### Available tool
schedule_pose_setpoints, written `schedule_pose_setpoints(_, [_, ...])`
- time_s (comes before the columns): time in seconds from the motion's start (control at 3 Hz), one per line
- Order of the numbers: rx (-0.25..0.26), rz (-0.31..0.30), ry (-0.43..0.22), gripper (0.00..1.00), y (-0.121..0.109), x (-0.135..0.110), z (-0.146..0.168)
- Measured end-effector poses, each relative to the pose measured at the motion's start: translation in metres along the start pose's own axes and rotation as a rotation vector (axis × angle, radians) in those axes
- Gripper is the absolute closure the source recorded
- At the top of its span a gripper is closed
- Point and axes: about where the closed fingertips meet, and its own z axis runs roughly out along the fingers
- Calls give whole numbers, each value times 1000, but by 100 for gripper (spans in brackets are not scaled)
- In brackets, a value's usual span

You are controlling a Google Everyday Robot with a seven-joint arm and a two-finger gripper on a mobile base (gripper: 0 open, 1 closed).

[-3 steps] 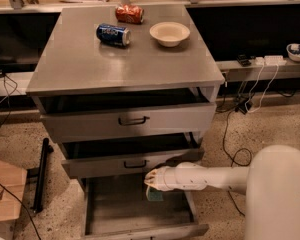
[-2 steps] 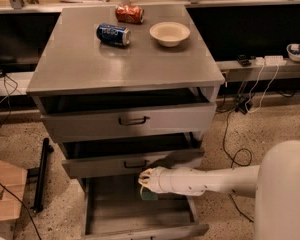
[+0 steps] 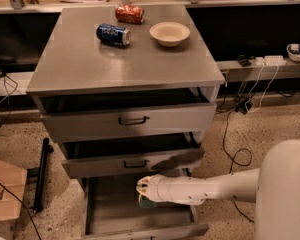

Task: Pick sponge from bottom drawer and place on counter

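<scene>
The bottom drawer [image 3: 115, 215] is pulled out at the foot of the cabinet, with its grey floor showing. My gripper [image 3: 143, 188] reaches in from the right on its white arm, low over the drawer's right half and just under the middle drawer's front. A small dark block, the sponge [image 3: 146, 203], shows right beneath the gripper's tip, mostly hidden by it. The gripper holds it. The counter [image 3: 90, 64] is the grey metal top of the cabinet, above.
A blue can [image 3: 113, 34], a red can [image 3: 129, 13] and a beige bowl [image 3: 169, 33] sit at the counter's back. The top drawer [image 3: 132, 120] and middle drawer [image 3: 135, 163] stand partly open above my arm. A black bar [image 3: 41, 174] and wooden box [image 3: 5, 194] lie left; cables [image 3: 234, 151] right.
My gripper has moved left over the bottom drawer, toward its middle, staying low. The cans, the bowl and the drawers have not moved.
</scene>
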Motion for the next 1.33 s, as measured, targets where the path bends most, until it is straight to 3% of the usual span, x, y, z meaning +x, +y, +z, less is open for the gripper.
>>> schedule_pose_setpoints(0.33, [-28,-24,15,100,4,-5,-7])
schedule_pose_setpoints(1.0, [-85,-253,-177,100,-3,-57,-49])
schedule_pose_setpoints(1.33, [-129,-385,-283,100,10,-88,-84])
